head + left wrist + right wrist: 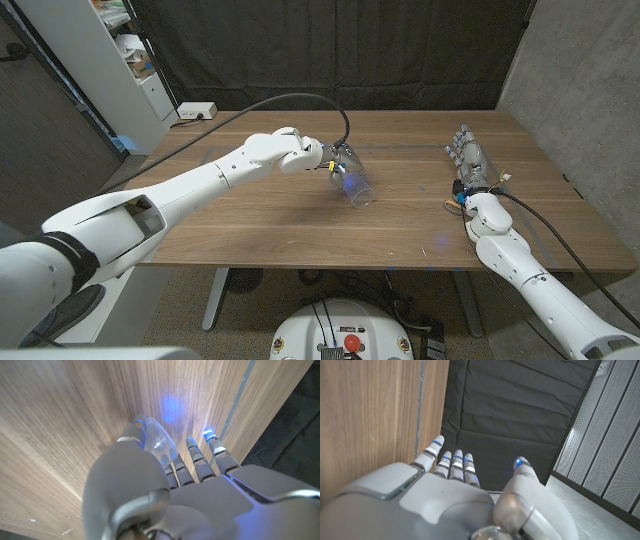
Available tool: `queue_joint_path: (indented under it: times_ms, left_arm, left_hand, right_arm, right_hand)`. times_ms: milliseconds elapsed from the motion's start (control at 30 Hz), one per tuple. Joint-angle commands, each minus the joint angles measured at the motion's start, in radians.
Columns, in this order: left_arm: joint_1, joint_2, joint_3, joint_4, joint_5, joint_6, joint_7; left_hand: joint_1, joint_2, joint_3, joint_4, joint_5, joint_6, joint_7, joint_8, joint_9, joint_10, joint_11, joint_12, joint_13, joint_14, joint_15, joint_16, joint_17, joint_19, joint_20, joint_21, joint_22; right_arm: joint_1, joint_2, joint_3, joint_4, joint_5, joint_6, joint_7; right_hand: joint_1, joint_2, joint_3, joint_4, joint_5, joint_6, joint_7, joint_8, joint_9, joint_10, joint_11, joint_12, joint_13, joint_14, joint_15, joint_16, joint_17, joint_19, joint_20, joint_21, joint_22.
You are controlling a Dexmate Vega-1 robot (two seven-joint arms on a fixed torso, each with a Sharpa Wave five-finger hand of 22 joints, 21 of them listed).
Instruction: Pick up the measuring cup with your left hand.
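Black curtain hangs behind the table [300, 225]; the clear cup [353, 178] is hard to make out, its handle hidden by the left hand [305, 154], whose fingers [192, 462] close round it near mid-table, tilted; the right hand [472, 165] stands open-fingered at the right edge, holding nothing.

White and pale grey are showing all along the left hand [300, 152], with small blue lights glowing at its fingertips [208, 435]. The measuring cup [352, 180] is reading clear and glassy, catching a blue-violet glint. The table [260, 225] is showing warm brown wood with streaky grain. The right hand [470, 165], near the table's right edge, is gleaming silver-grey, blue spots shining. A black curtain [400, 50] is hanging behind.
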Motion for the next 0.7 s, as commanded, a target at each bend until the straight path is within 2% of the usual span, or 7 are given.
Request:
queue_joint_path:
  times_ms: [33, 233, 700]
  left_arm:
    - [0.034, 0.018, -0.02, -0.062, 0.0, 0.065, -0.032]
    - [0.053, 0.033, -0.041, -0.097, 0.003, 0.085, -0.028]
    - [0.063, 0.054, -0.071, -0.137, 0.023, 0.095, -0.019]
  left_hand:
    - [0.012, -0.002, -0.004, -0.001, -0.004, 0.012, -0.001, 0.008, 0.001, 0.015, 0.0, 0.006, 0.004, 0.01, -0.083, 0.003, 0.003, -0.008, -0.002, 0.001, 0.005]
    - [0.011, -0.003, -0.006, 0.001, -0.004, 0.015, -0.002, 0.005, 0.002, 0.019, 0.002, 0.004, 0.006, -0.003, -0.08, -0.008, 0.002, -0.046, -0.003, -0.012, 0.004]
    - [0.011, -0.002, -0.006, 0.003, -0.003, 0.024, 0.004, 0.005, 0.002, 0.023, 0.005, 0.0, 0.008, -0.004, -0.079, -0.014, 0.002, -0.053, -0.002, -0.014, 0.003]
  right_arm:
    - [-0.013, -0.016, 0.007, -0.028, 0.002, -0.004, 0.003]
    - [-0.015, -0.019, 0.006, -0.04, -0.001, -0.007, 0.0]
    - [-0.013, -0.019, -0.001, -0.061, -0.013, -0.015, -0.009]
  right_hand:
    - [-0.004, -0.005, -0.002, 0.002, 0.006, 0.007, -0.004, 0.001, 0.002, 0.005, 0.002, 0.001, 0.003, 0.011, -0.002, 0.005, 0.005, 0.0, -0.002, 0.003, 0.005]
    - [-0.005, -0.003, -0.002, 0.003, 0.006, 0.007, -0.001, 0.001, 0.002, 0.006, 0.002, 0.001, 0.003, 0.01, -0.001, 0.005, 0.006, 0.0, -0.002, 0.003, 0.005]
    - [-0.007, 0.003, -0.002, 0.006, 0.005, 0.007, 0.002, 0.001, 0.002, 0.007, 0.004, 0.001, 0.003, 0.012, 0.002, 0.006, 0.007, 0.0, 0.0, 0.004, 0.005]
